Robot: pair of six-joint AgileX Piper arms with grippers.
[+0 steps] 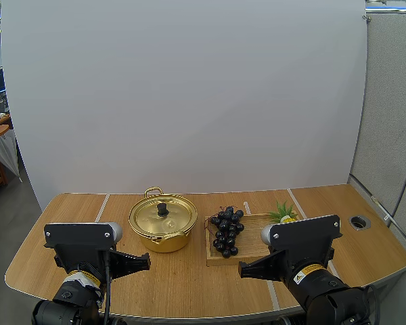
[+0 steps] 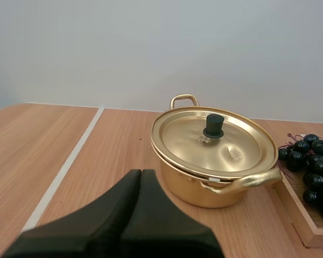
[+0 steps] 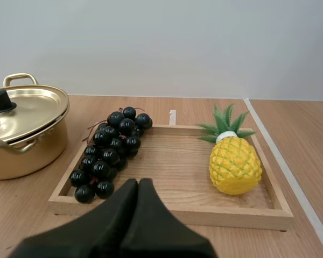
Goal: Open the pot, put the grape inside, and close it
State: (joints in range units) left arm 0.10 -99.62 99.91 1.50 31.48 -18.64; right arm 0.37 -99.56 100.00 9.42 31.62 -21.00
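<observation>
Off to the left of the pot (image 1: 162, 227), on its near side, the left gripper (image 2: 141, 174) hovered over the table (image 1: 74, 203). Its two black fingers were pressed together into one dark wedge, with nothing held, and the tip was aimed at the pot.

And there was the pot itself: gold, a loop handle on its far side and another on its near side. The lid (image 2: 214, 141) sat on top, so the pot was closed, and the black knob (image 2: 213, 126) stood upright at the lid's centre.

Just to the right of the pot lay the wooden tray (image 3: 175, 169), its nearest edge close beside the pot's wall. The grapes (image 3: 112, 150), a dark bunch, rested on the end of the tray closest to the pot. They were outside the pot and not touching it.

Farther right of the pot, at the tray's other end, sat a small yellow pineapple (image 3: 234, 164) with green leaves. It was well apart from the grapes, with bare wood between them.

Right of the pot and on the tray's near side, the right gripper (image 3: 138, 183) hung with its fingers closed flat against each other, gripping nothing. Its tip pointed over the tray's near rim, just beside the grapes.
</observation>
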